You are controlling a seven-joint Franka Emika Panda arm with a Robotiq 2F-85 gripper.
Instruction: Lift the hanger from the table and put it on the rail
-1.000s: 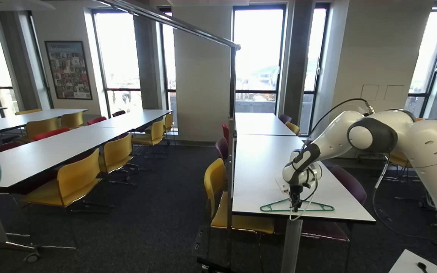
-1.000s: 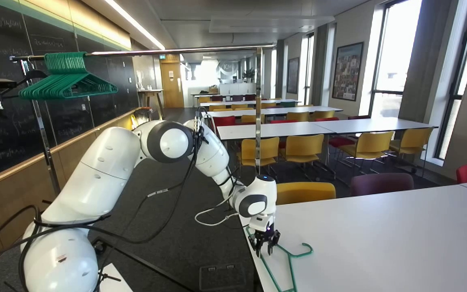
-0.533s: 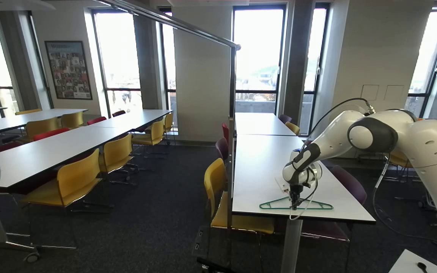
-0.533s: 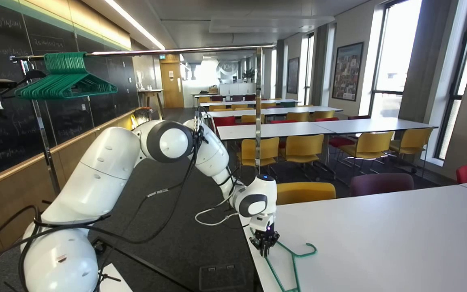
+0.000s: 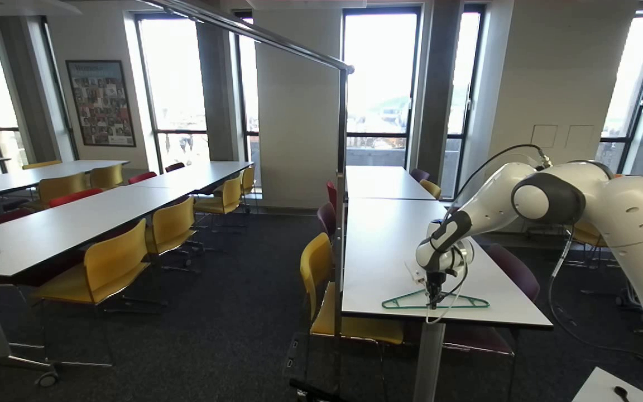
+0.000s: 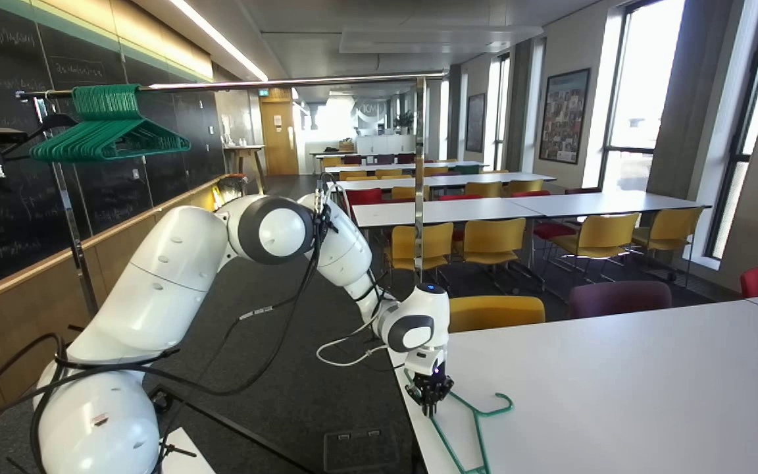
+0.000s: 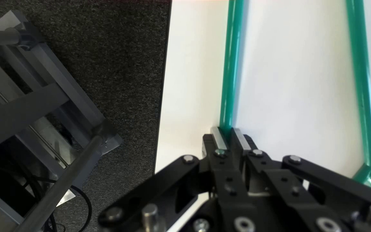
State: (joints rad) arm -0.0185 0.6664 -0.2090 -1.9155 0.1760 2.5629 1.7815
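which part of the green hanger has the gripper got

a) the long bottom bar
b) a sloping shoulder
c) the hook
a, since in the wrist view the gripper is closed on the long bottom bar, the one running beside the edge of the white table, while in an exterior view the hook lies apart from the gripper.

Only a strip of bare desk (image 7: 192,64) is offered left of the hanger (image 7: 231,64) in the wrist view. In an exterior view the rail (image 6: 353,79) is clogged left-side by green hangers (image 6: 99,135), but loads of room can be found up to the post (image 6: 419,171). Desk access from the left is hampered by that post and a yellow chair (image 5: 316,265), in an exterior view.
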